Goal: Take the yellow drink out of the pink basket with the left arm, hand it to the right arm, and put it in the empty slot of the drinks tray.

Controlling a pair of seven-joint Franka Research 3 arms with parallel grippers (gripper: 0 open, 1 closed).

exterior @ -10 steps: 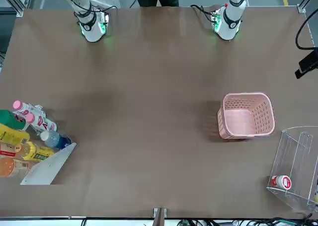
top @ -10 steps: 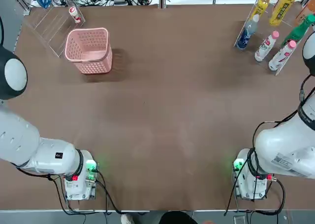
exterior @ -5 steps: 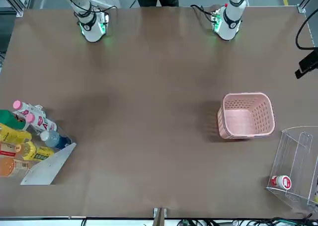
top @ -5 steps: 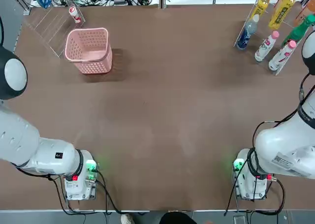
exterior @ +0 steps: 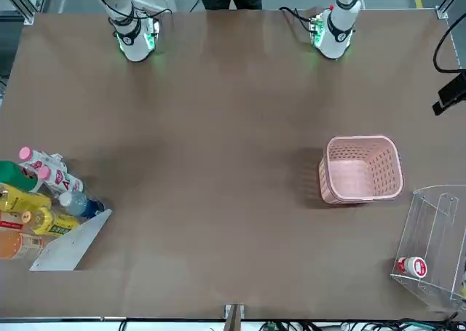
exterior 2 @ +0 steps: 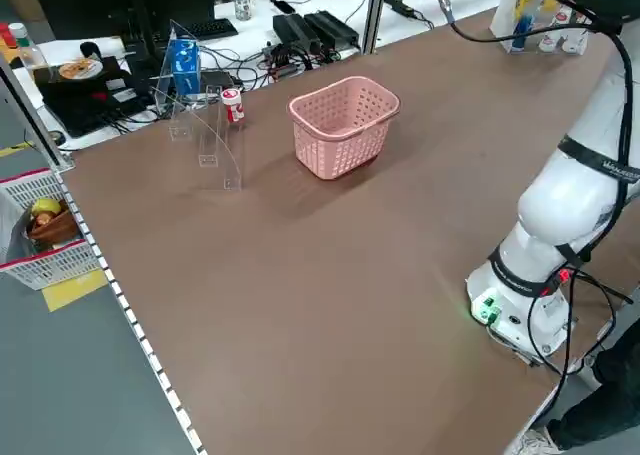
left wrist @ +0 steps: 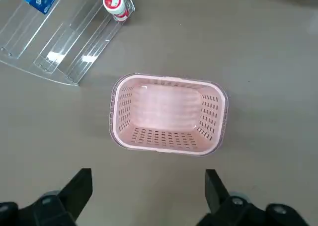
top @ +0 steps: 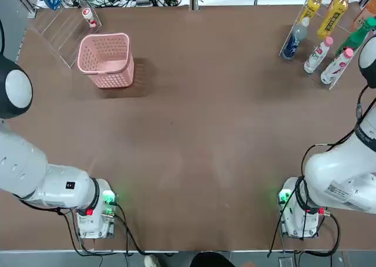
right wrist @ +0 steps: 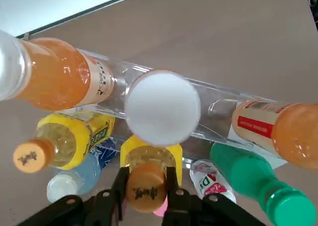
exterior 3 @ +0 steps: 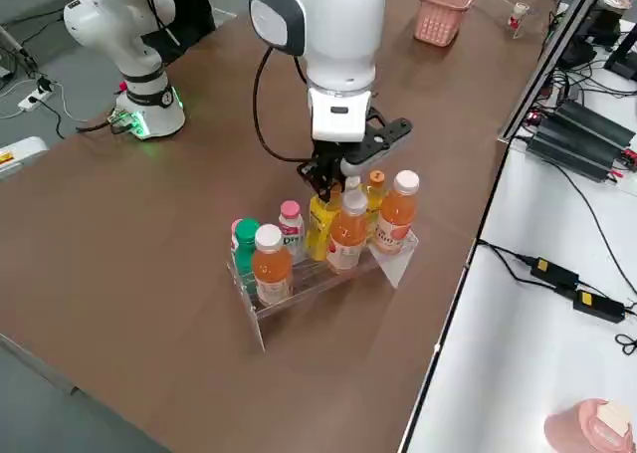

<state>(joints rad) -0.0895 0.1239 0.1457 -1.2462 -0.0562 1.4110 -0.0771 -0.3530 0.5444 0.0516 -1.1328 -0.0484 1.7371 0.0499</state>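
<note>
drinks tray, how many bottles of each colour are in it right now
orange drinks: 3
yellow drinks: 2
white drinks with pink caps: 2
green drink: 1
clear blue drink: 1
total: 9

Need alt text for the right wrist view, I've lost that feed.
The right tool is shut on the yellow drink at its orange cap, over the clear tray. Around it stand orange, yellow, green and blue bottles, three with white caps.
</note>
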